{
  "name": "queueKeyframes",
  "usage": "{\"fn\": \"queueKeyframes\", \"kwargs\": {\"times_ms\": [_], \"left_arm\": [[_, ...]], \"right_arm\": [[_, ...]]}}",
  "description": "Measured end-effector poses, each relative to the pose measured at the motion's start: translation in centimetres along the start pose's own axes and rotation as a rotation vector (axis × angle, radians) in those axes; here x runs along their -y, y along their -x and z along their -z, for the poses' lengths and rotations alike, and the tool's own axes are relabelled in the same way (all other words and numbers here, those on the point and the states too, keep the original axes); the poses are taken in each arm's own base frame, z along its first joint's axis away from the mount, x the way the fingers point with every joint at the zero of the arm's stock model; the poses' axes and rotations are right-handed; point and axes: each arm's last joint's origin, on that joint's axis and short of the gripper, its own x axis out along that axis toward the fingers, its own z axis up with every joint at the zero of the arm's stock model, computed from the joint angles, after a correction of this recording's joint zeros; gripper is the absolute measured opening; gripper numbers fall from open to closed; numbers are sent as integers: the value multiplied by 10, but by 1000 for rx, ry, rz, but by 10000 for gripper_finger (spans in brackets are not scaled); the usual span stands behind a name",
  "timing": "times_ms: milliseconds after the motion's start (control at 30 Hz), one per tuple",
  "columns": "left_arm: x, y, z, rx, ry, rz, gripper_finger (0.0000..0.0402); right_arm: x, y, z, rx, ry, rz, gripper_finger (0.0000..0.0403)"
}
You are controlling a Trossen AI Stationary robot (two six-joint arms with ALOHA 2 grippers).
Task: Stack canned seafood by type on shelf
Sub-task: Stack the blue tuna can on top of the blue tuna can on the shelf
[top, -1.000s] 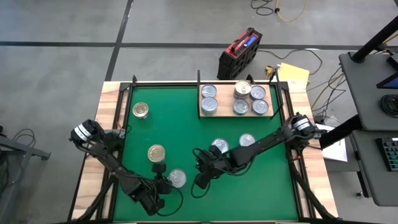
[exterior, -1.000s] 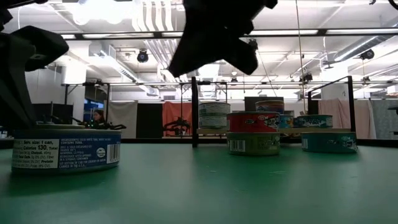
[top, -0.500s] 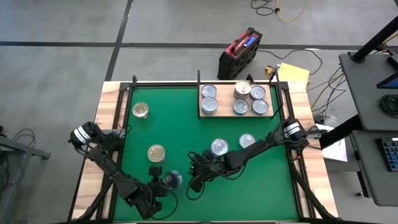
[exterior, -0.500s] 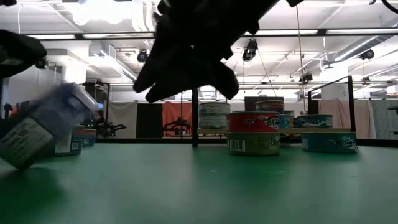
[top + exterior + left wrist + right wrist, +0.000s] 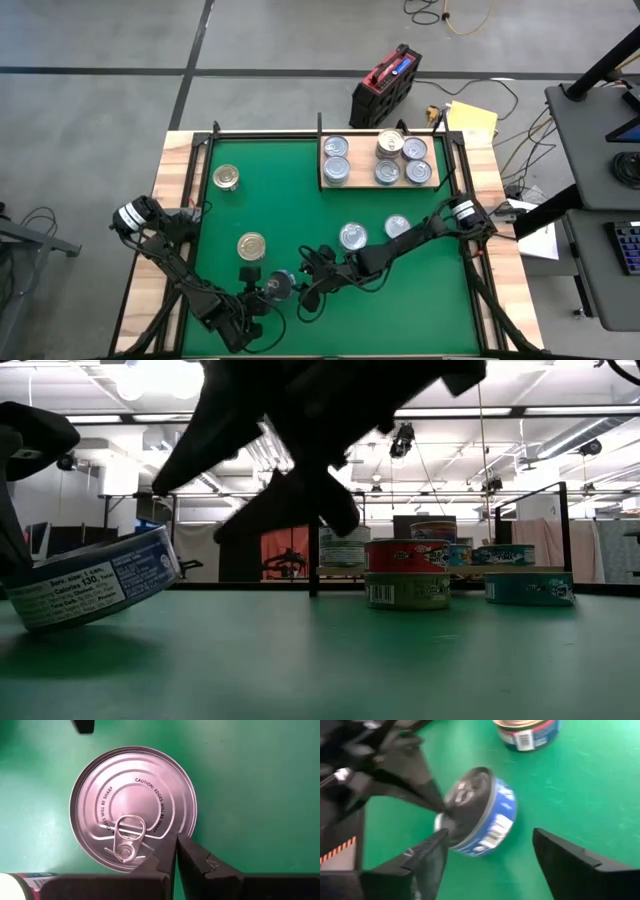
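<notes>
Robotics lab: bare concrete floor (image 5: 100,100), strip-lit open ceiling (image 5: 520,400).

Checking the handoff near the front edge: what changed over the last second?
The blue-sided can, flat before, now sits tilted under the shut left gripper. The right gripper moved toward it and opened. Cans on the shelf and the other loose cans stayed put.

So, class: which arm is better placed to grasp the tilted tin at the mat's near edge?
The right. Its gripper is open with fingers on either side of the tilted tin. The left gripper is shut, its tip pressing on that tin's lid, so it would have to back off and open first.
</notes>
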Motion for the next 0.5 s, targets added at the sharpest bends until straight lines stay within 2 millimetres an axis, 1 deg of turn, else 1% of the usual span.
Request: {"fn": "queueKeyframes", "kwargs": {"times_ms": [133, 267, 400, 500], "left_arm": [[0, 0, 0, 4, 8, 5, 1], [1, 0, -1, 9, 12, 7, 1], [1, 0, 0, 11, 14, 10, 1], [1, -1, 1, 13, 17, 14, 1]], "right_arm": [[8, -12, 6, -18, -19, 10, 310], [9, -20, 7, -10, -30, -59, 334], [11, -26, 6, -3, -42, -113, 342], [15, -31, 7, -6, -46, -106, 339]]}}
